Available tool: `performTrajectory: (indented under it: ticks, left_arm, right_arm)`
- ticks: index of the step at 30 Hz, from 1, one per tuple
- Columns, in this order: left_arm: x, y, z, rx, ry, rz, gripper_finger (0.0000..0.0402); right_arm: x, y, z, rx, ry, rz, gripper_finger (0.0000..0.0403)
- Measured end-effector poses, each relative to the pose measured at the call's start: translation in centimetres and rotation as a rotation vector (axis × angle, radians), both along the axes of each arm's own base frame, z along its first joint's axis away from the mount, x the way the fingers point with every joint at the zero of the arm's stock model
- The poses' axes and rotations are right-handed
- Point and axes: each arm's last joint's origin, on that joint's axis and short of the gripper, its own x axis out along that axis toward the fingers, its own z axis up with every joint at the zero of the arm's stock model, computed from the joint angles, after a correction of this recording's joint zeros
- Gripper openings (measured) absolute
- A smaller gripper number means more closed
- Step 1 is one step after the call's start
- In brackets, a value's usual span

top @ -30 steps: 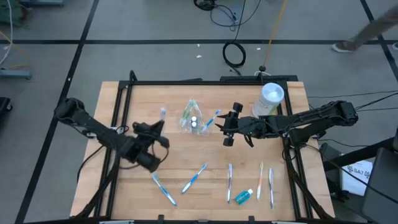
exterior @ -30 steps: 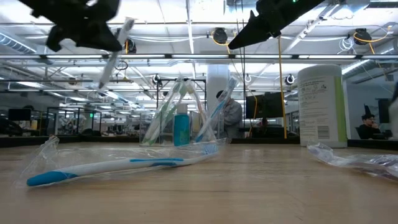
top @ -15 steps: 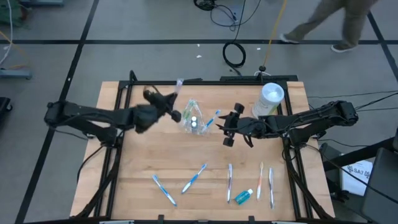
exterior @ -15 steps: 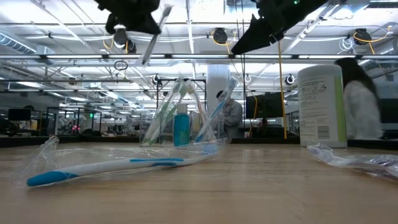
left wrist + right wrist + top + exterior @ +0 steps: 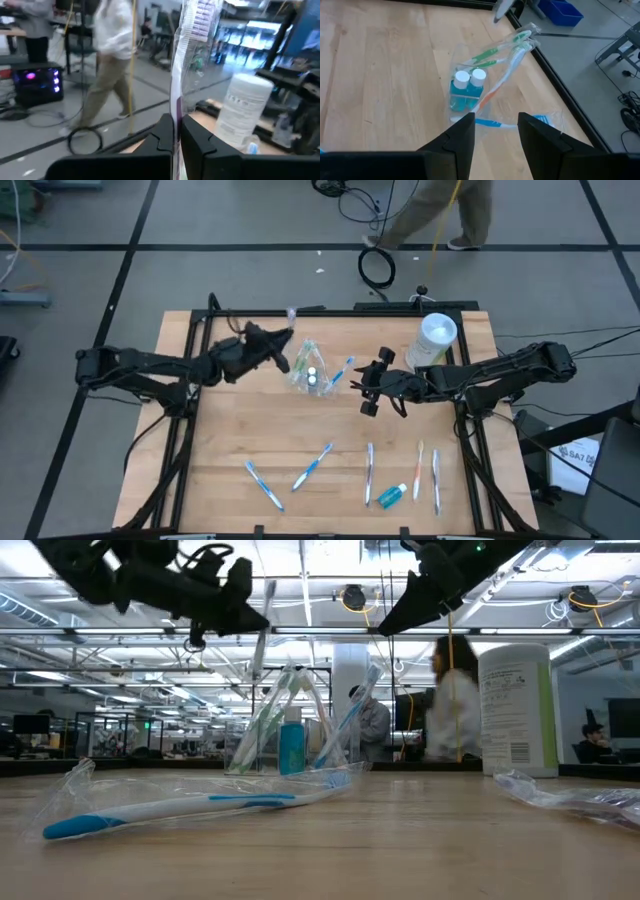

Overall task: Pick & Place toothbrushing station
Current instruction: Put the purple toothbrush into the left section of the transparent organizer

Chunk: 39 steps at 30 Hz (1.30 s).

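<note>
Change since earlier: left arm, which was hanging over the table's left part a second ago, is now reaching toward the far side, carrying its wrapped toothbrush along; the right arm is staying where it was.
Left gripper [image 5: 281, 356]: hovering just left of the toothbrushing station, fingers [image 5: 166, 136] clenched on a wrapped toothbrush [image 5: 184, 60] that is sticking up past them.
Right gripper [image 5: 366, 387]: hanging just right of the station, fingers [image 5: 461, 137] standing apart with nothing between them.
Toothbrushing station [image 5: 309, 369]: sitting on the wooden table [image 5: 230, 430] at the far middle, a clear container holding two blue bottles [image 5: 466, 90] with white caps and several toothbrushes leaning out.
In the station: a blue toothbrush [image 5: 343, 370] in wrap is leaning out to the right.
White canister [image 5: 433, 340]: standing at the far right.
Near edge: loose toothbrushes [image 5: 313, 465] and a small blue bottle [image 5: 392, 496] are lying in a row.
Background: a person [image 5: 440, 210] is walking past beyond the table.
</note>
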Motion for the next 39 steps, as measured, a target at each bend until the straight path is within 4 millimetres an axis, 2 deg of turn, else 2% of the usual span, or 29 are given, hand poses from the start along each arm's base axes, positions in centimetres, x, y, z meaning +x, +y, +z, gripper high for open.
performTrajectory:
  ticks: [3,6,9,17,22,30,39]
  left_arm:
    - [-0.5,-0.9,-2.5,-0.002,-0.028,-0.063,0.0014]
    - [-0.8,-1.3,-3.8,0.009,-0.045,-0.056,0.0015]
    - [-0.3,-1.3,-5.5,0.008,-0.001,-0.05,0.0006]
    - [0.9,-1.4,-8.7,-0.063,0.047,-0.04,0.0014]
    - [1.2,-2.1,-10.0,-0.06,0.108,-0.032,0.0009]
    - [1.2,-2.5,-11.2,-0.107,0.195,-0.032,0.0061]
    - [1.0,-2.4,-11.7,-0.18,0.197,-0.016,0.0058]
  right_arm:
    - [0.0,0.0,0.0,-0.001,-0.001,0.0,0.0142]
    - [0.0,-0.1,0.0,-0.002,0.0,-0.002,0.0142]
    - [0.0,-0.1,0.1,-0.006,-0.004,0.0,0.0141]
    - [0.1,-0.1,0.2,-0.004,-0.024,0.0,0.0141]
    - [0.1,-0.1,0.2,-0.005,-0.022,0.001,0.0141]
    - [0.1,-0.1,0.2,-0.006,-0.018,0.001,0.0141]
    - [0.1,-0.1,0.2,-0.004,-0.019,0.0,0.0141]
